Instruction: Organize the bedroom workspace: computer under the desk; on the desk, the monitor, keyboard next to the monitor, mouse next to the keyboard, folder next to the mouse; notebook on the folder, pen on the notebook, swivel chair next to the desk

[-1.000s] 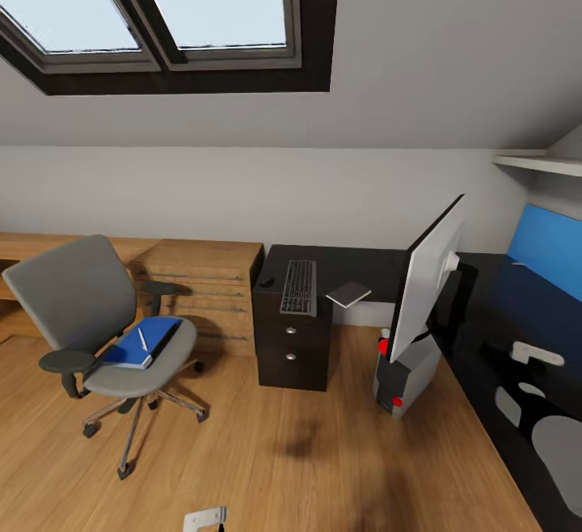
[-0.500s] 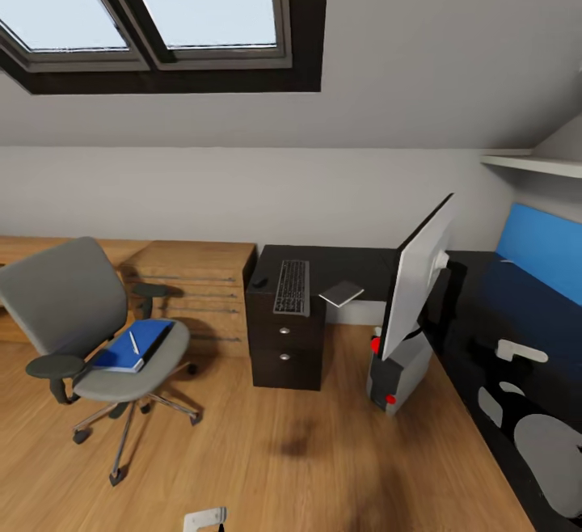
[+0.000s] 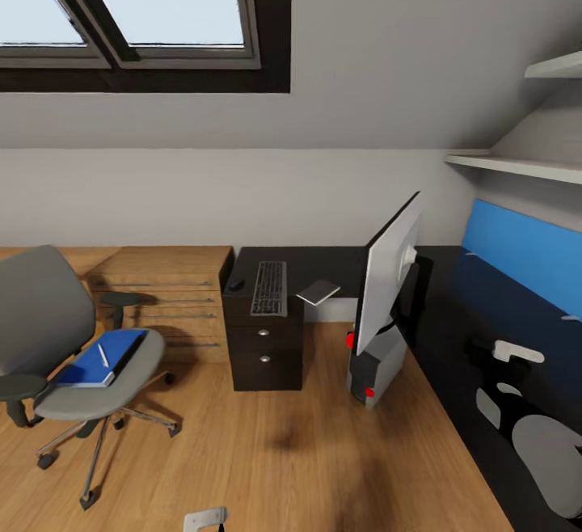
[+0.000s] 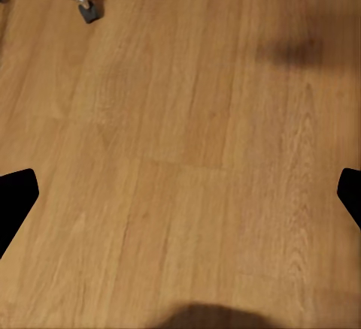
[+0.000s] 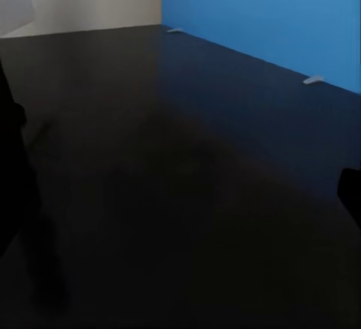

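On the swivel chair at nine o'clock lies the blue folder, pen on top. The keyboard and mouse sit on the table near center, well apart from the left claw, fingers spread over bare floor. The right claw is likewise apart above the dark table.

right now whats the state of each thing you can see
swivel chair: away from desk, on floor
folder: flat on chair seat
pen: lying on the folder
keyboard: on desk
mouse: beside keyboard
monitor: upright on desk
computer: on floor, upright
drawers: closed
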Robot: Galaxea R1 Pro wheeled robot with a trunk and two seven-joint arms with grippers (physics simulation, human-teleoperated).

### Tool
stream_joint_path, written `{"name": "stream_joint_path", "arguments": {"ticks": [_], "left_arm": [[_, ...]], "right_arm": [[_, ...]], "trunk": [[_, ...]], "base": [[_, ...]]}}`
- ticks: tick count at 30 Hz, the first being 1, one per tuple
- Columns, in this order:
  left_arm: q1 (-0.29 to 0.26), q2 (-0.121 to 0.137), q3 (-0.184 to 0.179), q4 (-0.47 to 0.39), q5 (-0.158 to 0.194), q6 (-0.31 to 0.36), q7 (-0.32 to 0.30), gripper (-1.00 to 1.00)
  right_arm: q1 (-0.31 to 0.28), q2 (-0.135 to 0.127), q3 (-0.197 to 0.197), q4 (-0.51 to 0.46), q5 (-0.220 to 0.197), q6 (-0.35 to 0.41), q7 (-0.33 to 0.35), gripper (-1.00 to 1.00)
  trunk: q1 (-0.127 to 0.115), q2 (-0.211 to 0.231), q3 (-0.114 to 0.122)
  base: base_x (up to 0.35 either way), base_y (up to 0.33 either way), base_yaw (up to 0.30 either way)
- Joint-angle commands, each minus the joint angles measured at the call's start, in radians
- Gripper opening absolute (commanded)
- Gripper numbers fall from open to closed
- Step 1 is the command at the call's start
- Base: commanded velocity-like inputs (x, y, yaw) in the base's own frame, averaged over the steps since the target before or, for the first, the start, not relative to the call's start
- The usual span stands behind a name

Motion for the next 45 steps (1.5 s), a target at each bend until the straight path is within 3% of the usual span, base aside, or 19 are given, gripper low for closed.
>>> {"name": "stream_joint_path", "arguments": {"ticks": [1,6,14,16,25,30,45], "left_arm": [[-0.001,0.001,-0.009,0.000,0.010,-0.004,0.006,1.00],[-0.001,0.001,-0.009,0.000,0.010,-0.004,0.006,1.00],[-0.001,0.001,-0.008,0.000,0.010,-0.004,0.006,1.00],[-0.001,0.001,-0.008,0.000,0.010,-0.004,0.006,1.00],[-0.001,0.001,-0.009,0.000,0.010,-0.004,0.006,1.00],[-0.001,0.001,-0.010,0.000,0.010,-0.004,0.006,1.00],[-0.001,0.001,-0.009,0.000,0.010,-0.003,0.005,1.00]], "right_arm": [[-0.001,0.001,-0.005,0.004,0.012,-0.003,-0.005,1.00],[-0.001,0.008,-0.005,0.012,0.054,-0.001,-0.005,1.00],[-0.001,0.009,-0.006,0.017,0.069,-0.023,-0.005,1.00],[0.021,0.005,-0.005,0.033,0.085,-0.059,0.019,1.00],[0.043,0.005,-0.002,0.040,0.143,-0.083,0.191,1.00],[0.054,0.008,-0.001,0.042,0.200,-0.091,0.261,1.00],[0.056,0.013,-0.006,0.039,0.207,-0.082,0.245,1.00]], "trunk": [[0.000,-0.001,-0.001],[0.000,-0.001,-0.001],[0.000,-0.001,-0.001],[0.000,-0.001,-0.001],[0.000,-0.001,-0.001],[0.000,-0.001,-0.001],[0.000,-0.001,-0.001]], "base": [[0.000,0.000,-0.042],[0.000,0.000,-0.013],[0.000,0.000,-0.002],[0.000,0.000,0.000],[0.000,0.000,0.000],[0.000,0.000,0.000],[0.079,0.000,0.000]]}}
